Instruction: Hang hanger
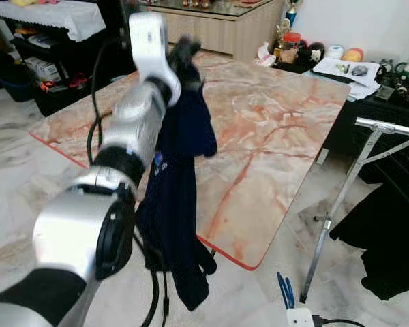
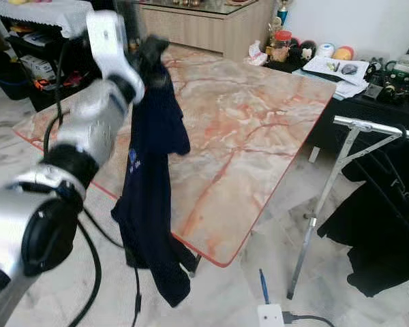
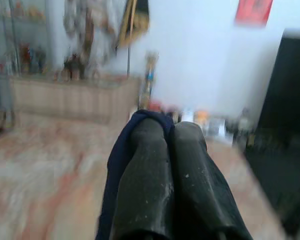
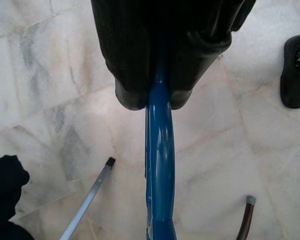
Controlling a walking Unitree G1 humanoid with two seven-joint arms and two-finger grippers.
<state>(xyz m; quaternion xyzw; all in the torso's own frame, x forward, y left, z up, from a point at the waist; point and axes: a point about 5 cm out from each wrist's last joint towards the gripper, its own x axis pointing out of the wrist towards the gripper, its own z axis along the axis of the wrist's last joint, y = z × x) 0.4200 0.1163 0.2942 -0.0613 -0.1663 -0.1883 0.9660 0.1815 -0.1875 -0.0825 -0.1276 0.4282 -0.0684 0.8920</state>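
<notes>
My left arm is raised in front of me, and its gripper (image 1: 184,58) is shut on the top of a dark navy shirt (image 1: 180,204). The shirt hangs down past the near edge of the marble table (image 1: 273,136). In the left wrist view the two fingers (image 3: 145,170) press together with navy cloth (image 3: 117,160) beside them. My right gripper (image 4: 157,92) is shut on a blue hanger (image 4: 159,165) low over the tiled floor. The hanger's blue end (image 1: 285,289) shows near the floor. At the right stands a silver clothes rack (image 1: 388,127).
A black garment (image 1: 388,231) hangs from the rack. The rack's slanted leg (image 1: 327,231) reaches the floor beside the table. A white camera mount (image 1: 300,317) with a cable on my right arm shows above the tiles. Cluttered shelves and a sideboard (image 1: 211,27) line the back.
</notes>
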